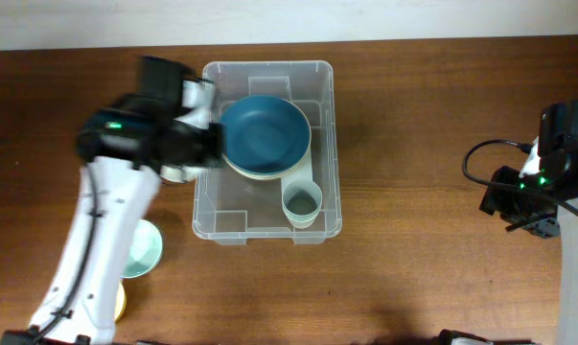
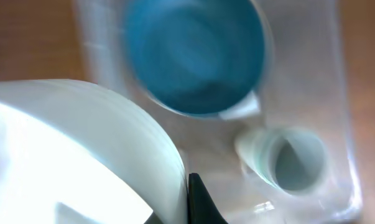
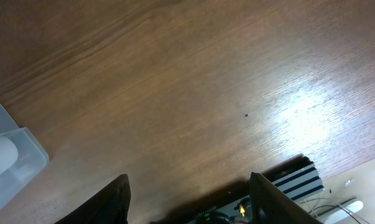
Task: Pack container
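The container (image 1: 233, 206) sits on the wooden table (image 1: 413, 115), holding a blue bowl (image 1: 265, 132) stacked on a paler one at its far end and a pale cup (image 1: 303, 203) at its near right corner. The left gripper (image 1: 204, 144) hangs at the container's left wall with a blurred white curved object (image 2: 81, 155) against its one visible dark finger (image 2: 199, 200); whether it is clamped I cannot tell. Well right of the container, the right gripper (image 3: 190, 199) is partly open over bare wood, holding nothing.
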{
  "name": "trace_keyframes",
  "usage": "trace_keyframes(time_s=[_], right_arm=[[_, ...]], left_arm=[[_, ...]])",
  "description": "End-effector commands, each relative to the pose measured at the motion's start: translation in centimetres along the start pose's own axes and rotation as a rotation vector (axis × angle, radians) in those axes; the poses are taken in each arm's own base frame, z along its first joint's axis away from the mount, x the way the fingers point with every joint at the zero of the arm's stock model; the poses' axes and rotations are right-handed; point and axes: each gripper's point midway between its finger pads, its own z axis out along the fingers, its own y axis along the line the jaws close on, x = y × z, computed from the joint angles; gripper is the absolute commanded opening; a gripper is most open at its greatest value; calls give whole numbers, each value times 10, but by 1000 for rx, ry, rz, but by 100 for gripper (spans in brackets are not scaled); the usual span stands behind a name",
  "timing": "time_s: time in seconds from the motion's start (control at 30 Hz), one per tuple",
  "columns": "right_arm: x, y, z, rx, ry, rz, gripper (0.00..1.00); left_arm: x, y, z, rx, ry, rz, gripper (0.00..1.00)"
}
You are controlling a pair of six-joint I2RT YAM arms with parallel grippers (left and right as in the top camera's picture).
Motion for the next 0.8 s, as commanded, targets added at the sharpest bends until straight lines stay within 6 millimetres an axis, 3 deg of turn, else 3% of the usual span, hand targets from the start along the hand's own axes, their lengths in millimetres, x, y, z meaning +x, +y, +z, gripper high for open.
trace_keyframes(time_s=[0.0,0.23,0.77], right_arm=[[0,-2,-3,5,-18,2,57],[1,-2,-3,5,-16,2,57],[1,-2,-3,6,-14,2,57]], left_arm=[[13,-28,7,-3,49,36,1],[44,-49,38,-54,192,12,1],[74,-41,114,-113,422,-4,1]])
